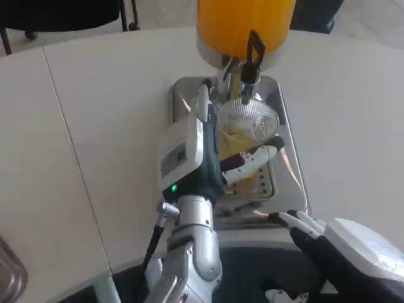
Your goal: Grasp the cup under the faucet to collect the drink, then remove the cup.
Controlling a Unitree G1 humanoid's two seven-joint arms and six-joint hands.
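A clear ribbed plastic cup [247,124] with yellow drink in it is held above the metal drip tray [288,165], right below the faucet [247,74] of the orange drink dispenser [245,25]. My left hand [201,146] wraps the cup from its left side, fingers curled around the front. A stream of orange liquid seems to run from the faucet into the cup. At the bottom right, near the table's front edge, my right hand [331,243] rests with fingers pointing left and nothing in it.
The dispenser and tray stand at the middle back of the white table [95,126]. A metal object [9,271] shows at the bottom left corner. Chair legs stand beyond the table's far edge.
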